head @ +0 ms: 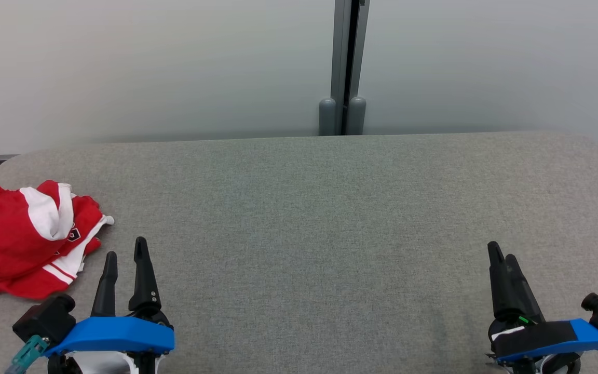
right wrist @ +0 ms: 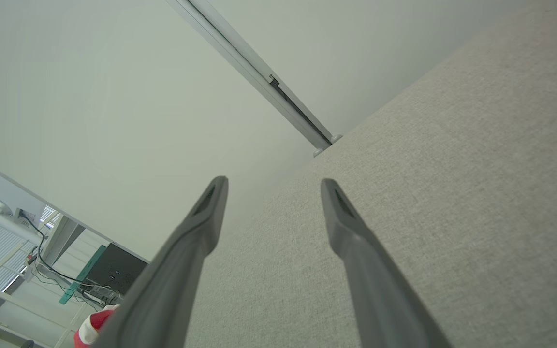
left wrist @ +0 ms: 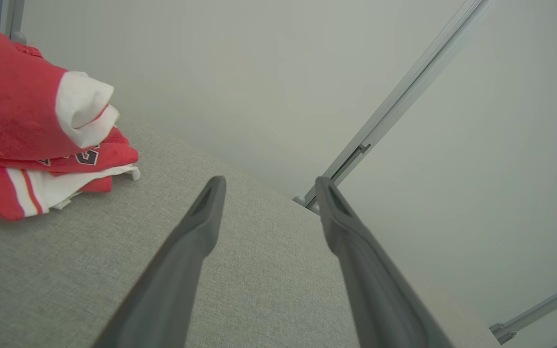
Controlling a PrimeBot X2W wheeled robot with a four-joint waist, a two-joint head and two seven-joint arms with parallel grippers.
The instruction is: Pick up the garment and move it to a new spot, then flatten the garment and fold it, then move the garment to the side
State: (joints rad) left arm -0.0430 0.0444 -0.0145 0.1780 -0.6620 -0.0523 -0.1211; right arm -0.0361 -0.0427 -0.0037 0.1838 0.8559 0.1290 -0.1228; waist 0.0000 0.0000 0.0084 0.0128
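1. The garment, red with white bands and dark lettering, lies crumpled at about 9 o'clock on the grey counter in the head view.
   - The view's left edge cuts it off, so its full long axis cannot be told.
   - The visible part runs roughly along the 9-to-3 line, and a white corner pokes toward 3 o'clock.
2. The left claw sits at about 7 o'clock, just beside the garment's near right edge without touching it.
   - Its fingers point toward 12 o'clock.
   - In the left wrist view the claw is spread wide and holds nothing, with the garment at 10 o'clock.
3. A grey partition post stands at 12 o'clock behind the counter.
4. The right claw sits at about 5 o'clock, well apart from the garment.
   - In its own wrist view it gapes wide and empty over bare counter.
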